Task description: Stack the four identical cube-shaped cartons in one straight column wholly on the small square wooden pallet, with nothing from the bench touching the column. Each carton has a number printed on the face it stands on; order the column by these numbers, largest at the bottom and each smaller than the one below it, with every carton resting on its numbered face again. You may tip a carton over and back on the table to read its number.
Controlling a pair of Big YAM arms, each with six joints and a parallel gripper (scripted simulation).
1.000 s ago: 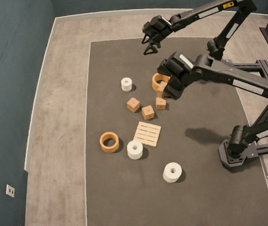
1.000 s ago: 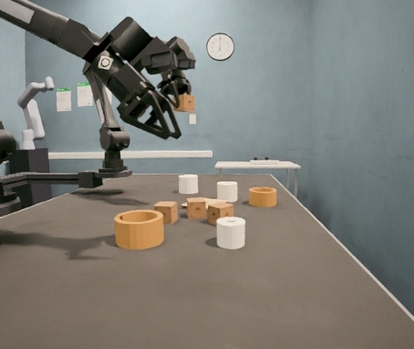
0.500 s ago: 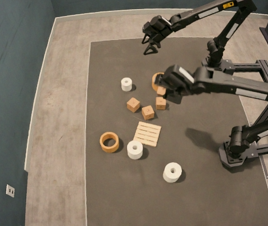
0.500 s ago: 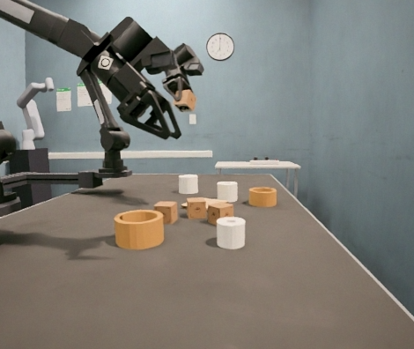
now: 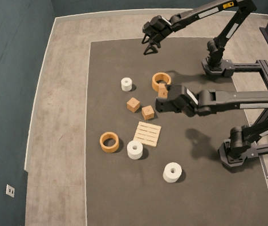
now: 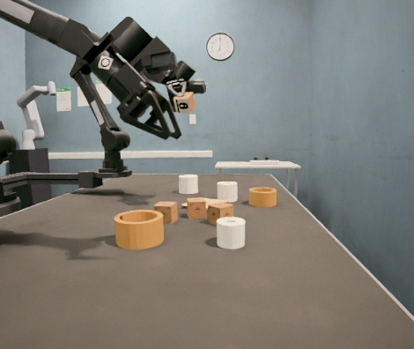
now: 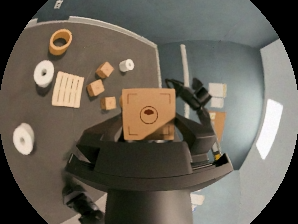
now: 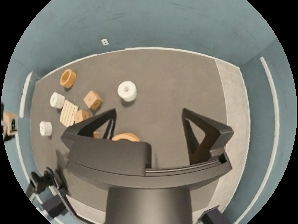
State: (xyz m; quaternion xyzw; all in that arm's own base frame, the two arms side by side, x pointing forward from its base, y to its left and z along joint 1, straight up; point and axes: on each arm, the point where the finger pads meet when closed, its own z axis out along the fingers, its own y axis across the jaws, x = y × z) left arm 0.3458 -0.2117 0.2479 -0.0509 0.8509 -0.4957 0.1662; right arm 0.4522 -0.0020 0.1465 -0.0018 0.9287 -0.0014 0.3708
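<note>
My left gripper [image 5: 165, 97] [image 6: 180, 94] [image 7: 148, 112] is shut on a carton [image 5: 162, 91] [image 6: 188, 100] [image 7: 137, 102] high above the table. Its face towards the exterior camera shows a black 6 or 9; I cannot tell which. One carton [image 5: 133, 104] [image 6: 220, 213] [image 7: 104, 69] [image 8: 93, 100], a second carton [image 5: 147, 112] [image 6: 195, 208] [image 7: 95, 88] and a third carton [image 6: 166, 212] [image 7: 108, 103] stand on the table, numbers hidden. The pallet [image 5: 147, 134] [image 7: 68, 90] bears no carton. My right gripper [image 5: 145, 48] [image 8: 149, 111] is open and empty, raised.
A white roll [image 5: 134, 154] [image 6: 227, 194] stands close to one pallet corner. Other rolls stand farther off: a small one [image 5: 126, 85] [image 6: 231, 235] and another [image 5: 171, 177] [image 6: 188, 184]. One orange ring [image 6: 139, 233] is near the third carton; another orange ring [image 5: 109, 149] [image 6: 262, 200] lies beyond the pallet.
</note>
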